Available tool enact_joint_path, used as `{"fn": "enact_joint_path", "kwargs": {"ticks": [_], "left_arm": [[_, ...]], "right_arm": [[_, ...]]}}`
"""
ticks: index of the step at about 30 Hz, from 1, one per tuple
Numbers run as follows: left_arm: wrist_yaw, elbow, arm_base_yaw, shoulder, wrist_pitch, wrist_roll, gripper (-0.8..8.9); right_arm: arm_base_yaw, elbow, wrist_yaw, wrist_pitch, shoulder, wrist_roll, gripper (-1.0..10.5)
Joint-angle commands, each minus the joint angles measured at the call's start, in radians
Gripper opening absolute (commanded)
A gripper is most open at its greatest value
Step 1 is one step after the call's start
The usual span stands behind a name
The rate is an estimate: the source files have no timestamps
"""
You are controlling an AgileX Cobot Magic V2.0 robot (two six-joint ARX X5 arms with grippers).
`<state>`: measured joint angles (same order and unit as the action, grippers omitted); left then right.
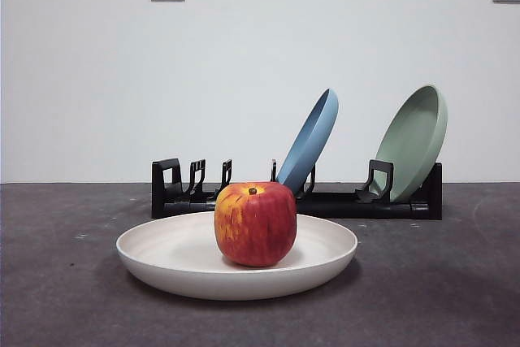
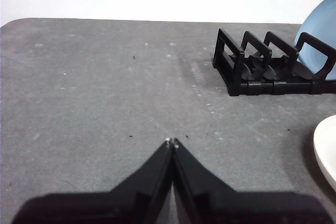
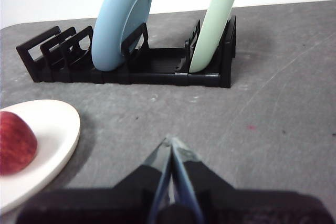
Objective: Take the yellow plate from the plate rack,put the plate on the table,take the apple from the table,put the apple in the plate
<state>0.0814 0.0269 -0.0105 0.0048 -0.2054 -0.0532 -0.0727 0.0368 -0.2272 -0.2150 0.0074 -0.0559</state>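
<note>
The cream yellow plate [image 1: 179, 258] lies flat on the dark grey table [image 1: 439, 290] in front of the black plate rack [image 1: 325, 201]. The red apple [image 1: 255, 223] stands upright in the middle of the plate. The plate's edge shows in the left wrist view [image 2: 328, 148], and the plate [image 3: 55, 129] and apple [image 3: 14, 142] show in the right wrist view. My left gripper [image 2: 172, 142] is shut and empty above bare table, away from the plate. My right gripper [image 3: 170, 141] is shut and empty, beside the plate. Neither arm shows in the front view.
A blue plate [image 1: 310, 140] and a pale green plate [image 1: 414, 140] lean in the rack's slots; they also show in the right wrist view as blue [image 3: 122, 19] and green [image 3: 218, 19]. The rack's left end holders [image 2: 247, 61] stand empty. A white wall rises behind.
</note>
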Motion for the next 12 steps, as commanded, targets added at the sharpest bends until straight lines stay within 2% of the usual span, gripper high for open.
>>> {"fn": "enact_joint_path", "kwargs": {"ticks": [1,12], "left_arm": [[-0.001,-0.013,-0.002,-0.003,0.002,-0.003,-0.03],[-0.001,-0.013,-0.002,-0.003,0.002,-0.003,-0.03]], "right_arm": [[0.000,-0.015,0.002,0.002,-0.006,-0.011,0.0],[0.000,-0.014,-0.002,0.004,-0.005,-0.025,0.0]]}}
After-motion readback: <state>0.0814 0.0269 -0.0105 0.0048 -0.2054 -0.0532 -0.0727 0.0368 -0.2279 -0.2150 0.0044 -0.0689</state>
